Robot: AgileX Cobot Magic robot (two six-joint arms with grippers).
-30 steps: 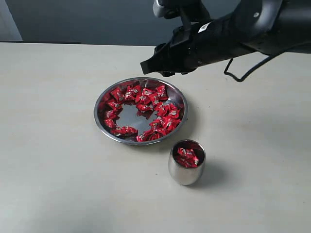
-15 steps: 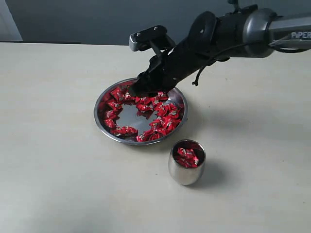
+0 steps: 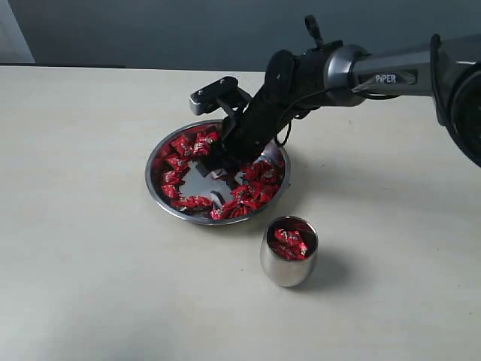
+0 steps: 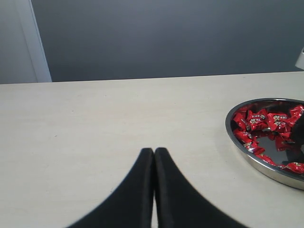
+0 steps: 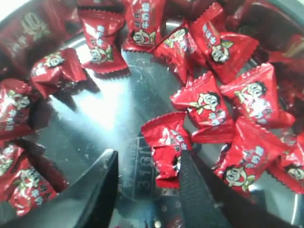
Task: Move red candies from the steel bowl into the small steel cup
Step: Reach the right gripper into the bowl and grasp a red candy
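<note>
The steel bowl (image 3: 161,158) sits mid-table with many red candies (image 3: 259,180) ringed around its shiny bottom. My right gripper (image 3: 219,158) is down inside the bowl, open, its tips close to the bare steel bottom. In the right wrist view the right gripper (image 5: 148,164) straddles one red candy (image 5: 167,142), which lies against one finger (image 5: 192,178); the other finger stands apart from it. The small steel cup (image 3: 288,252) stands in front of the bowl with several red candies (image 3: 289,242) inside. My left gripper (image 4: 154,154) is shut and empty over bare table, left of the bowl (image 4: 237,140).
The pale table (image 3: 90,248) stretches around the bowl and cup. The right arm (image 3: 361,71) reaches in from the back right above the bowl's far rim. A dark wall runs behind the table's far edge.
The right arm has swung down and leftward from above the bowl's far rim, and its open gripper now sits low among the candies in the bowl. The left gripper and cup have not moved.
</note>
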